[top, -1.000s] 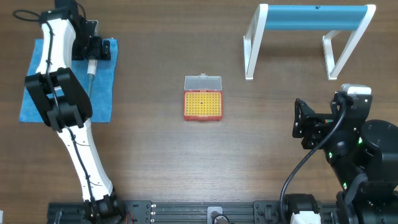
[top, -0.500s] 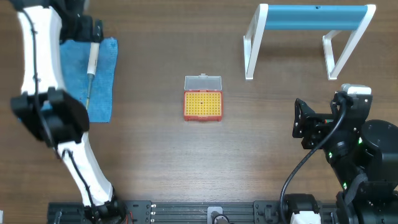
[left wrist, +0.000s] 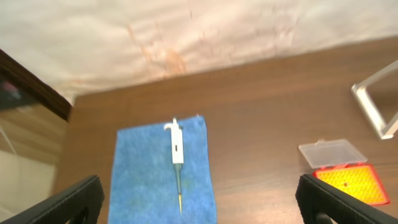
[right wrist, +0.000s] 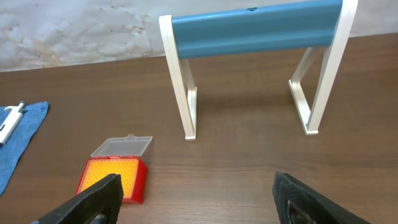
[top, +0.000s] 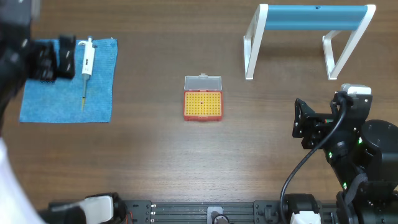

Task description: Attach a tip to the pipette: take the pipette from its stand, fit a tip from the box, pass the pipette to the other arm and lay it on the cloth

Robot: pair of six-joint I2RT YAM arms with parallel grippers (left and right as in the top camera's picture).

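On the blue cloth (top: 37,107) the pipette (top: 87,61) lies flat with its yellow tip (top: 83,99) fitted, so I judge my left hand (left wrist: 202,208) hangs above with fingers (left wrist: 68,202) apart because nothing is left to hold, the right hand (right wrist: 196,194) equally apart.

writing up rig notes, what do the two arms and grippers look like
The left gripper and right gripper are both black, each with two matte wedge-shaped fingers. The left arm has white link covers and black sections. The right arm is mostly black, with a white cap near the wrist, a thick black cable looping down its side and small green lights.
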